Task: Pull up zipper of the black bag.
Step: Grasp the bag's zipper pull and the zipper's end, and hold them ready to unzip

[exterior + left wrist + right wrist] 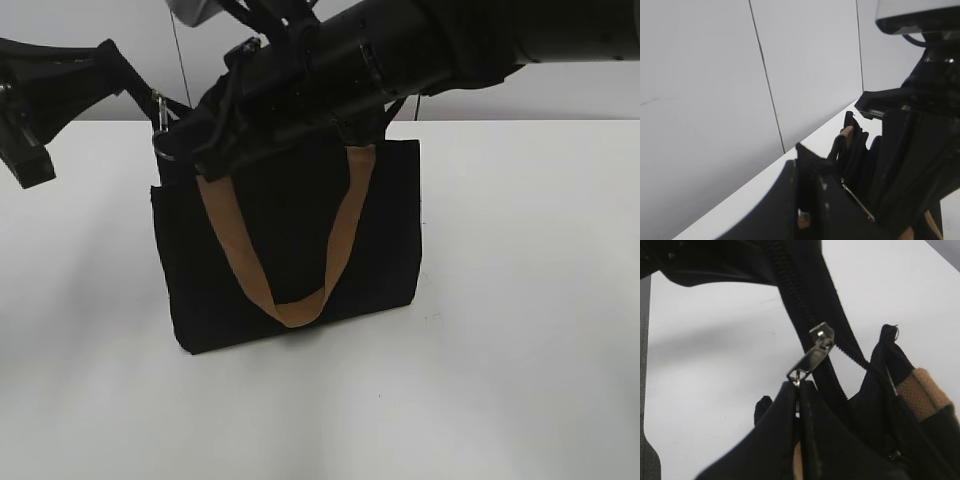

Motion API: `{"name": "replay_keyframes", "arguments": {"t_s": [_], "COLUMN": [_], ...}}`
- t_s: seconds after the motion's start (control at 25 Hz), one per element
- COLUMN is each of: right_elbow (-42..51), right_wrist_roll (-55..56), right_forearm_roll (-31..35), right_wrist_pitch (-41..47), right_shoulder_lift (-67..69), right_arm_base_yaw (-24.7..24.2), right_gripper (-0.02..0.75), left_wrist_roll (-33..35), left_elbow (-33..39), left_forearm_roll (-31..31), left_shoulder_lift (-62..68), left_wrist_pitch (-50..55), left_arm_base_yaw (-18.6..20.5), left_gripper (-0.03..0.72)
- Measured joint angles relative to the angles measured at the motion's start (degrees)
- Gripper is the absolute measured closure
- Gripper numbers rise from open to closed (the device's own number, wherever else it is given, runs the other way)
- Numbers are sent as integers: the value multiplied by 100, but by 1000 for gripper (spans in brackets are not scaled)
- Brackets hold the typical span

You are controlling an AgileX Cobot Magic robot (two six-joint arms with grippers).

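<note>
The black bag [290, 250] stands upright mid-table, one tan handle hanging down its front. My right gripper [799, 386] is shut on the silvery pull tab [807, 362] of the zipper [795, 295], whose slider sits near the bag's left end. In the exterior view the right arm lies across the bag's top, its gripper [185, 140] at the left corner, next to the pull tab [158, 108]. My left gripper [807, 167] is shut on the end of the zipper strip; it reaches in from the left in the exterior view [135, 88].
A white table [520, 300] lies all around the bag, with a pale wall behind it. The right arm [920, 125] fills the right side of the left wrist view. The tan handle [920, 390] shows at the right of the right wrist view.
</note>
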Motion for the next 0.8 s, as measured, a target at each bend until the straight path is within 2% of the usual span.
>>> {"name": "replay_keyframes", "arguments": {"t_s": [0.28, 0.6, 0.8], "right_elbow": [0, 0, -11], "right_wrist_roll": [297, 1775, 2318], "right_forearm_roll": [-92, -1557, -1746], "right_wrist_pitch": [-32, -50, -40], "right_shoulder_lift": [0, -369, -482], "right_arm_base_yaw": [0, -63, -301], "right_gripper": [738, 738, 738], "left_wrist_roll": [0, 0, 0], "left_elbow": [0, 0, 0], "left_forearm_roll": [0, 0, -35], "left_shoulder_lift": [0, 0, -128], "left_wrist_pitch": [0, -23, -8], "left_arm_base_yaw": [0, 0, -12], "left_gripper": [662, 662, 662]}}
